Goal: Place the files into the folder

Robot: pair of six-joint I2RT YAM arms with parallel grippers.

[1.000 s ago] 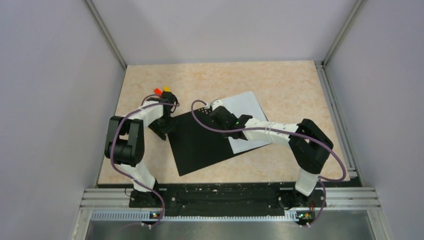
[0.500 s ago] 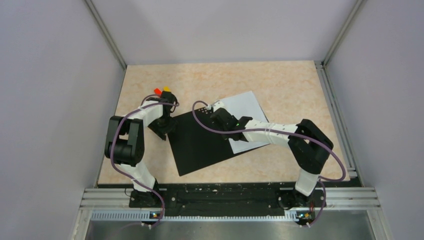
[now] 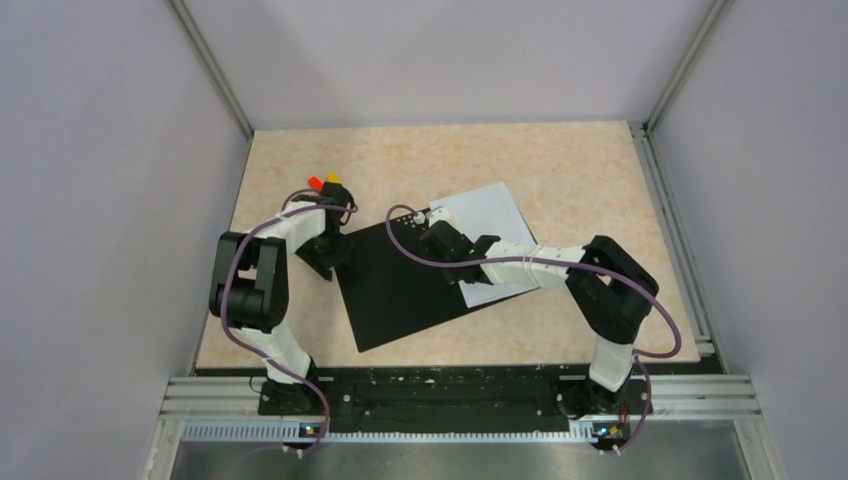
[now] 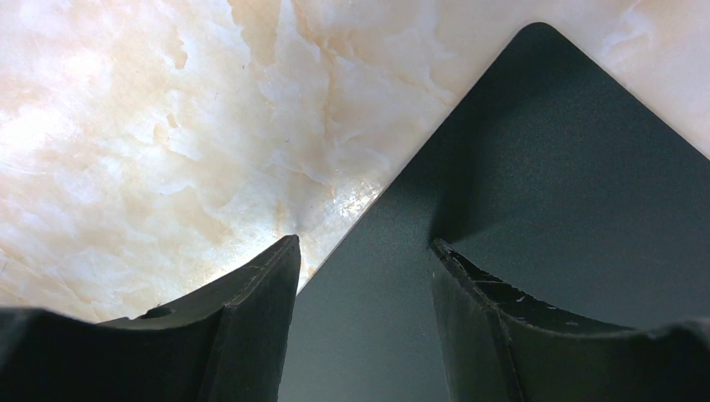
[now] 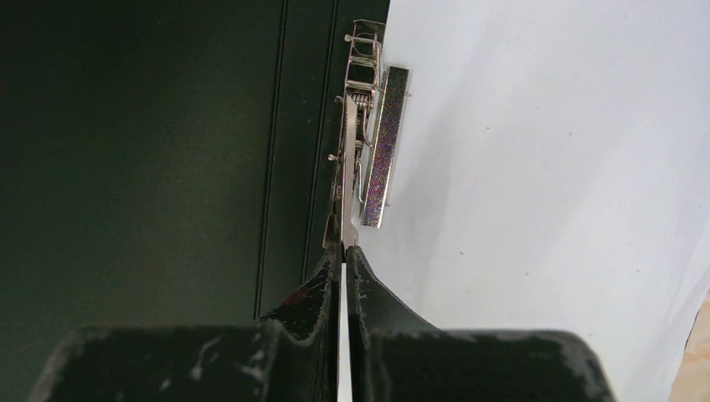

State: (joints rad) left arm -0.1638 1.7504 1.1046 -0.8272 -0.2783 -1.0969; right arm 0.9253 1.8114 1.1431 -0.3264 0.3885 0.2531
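**Folder open, sheets at the clip, cover not yet shut**

Left gripper (image 4: 364, 276): jaws moderately wide, holding nothing. It straddles the left edge of the folder (image 3: 400, 290) near a corner, one finger over the marble table (image 4: 167, 126), the other down on the black inner cover.

The folder lies open flat at mid-table, black side up.

Right gripper (image 5: 343, 251): pinched shut, with the near end of the spine clip (image 5: 368, 142) lever running in between its tips. I read that as a grip on the lever.

The files (image 5: 544, 167) lie just right of the spine, their edge against the clip bar. I see one white surface and can't tell both sheets apart.

My read: the sheets are placed. Left to do: clamp them and fold the cover over.
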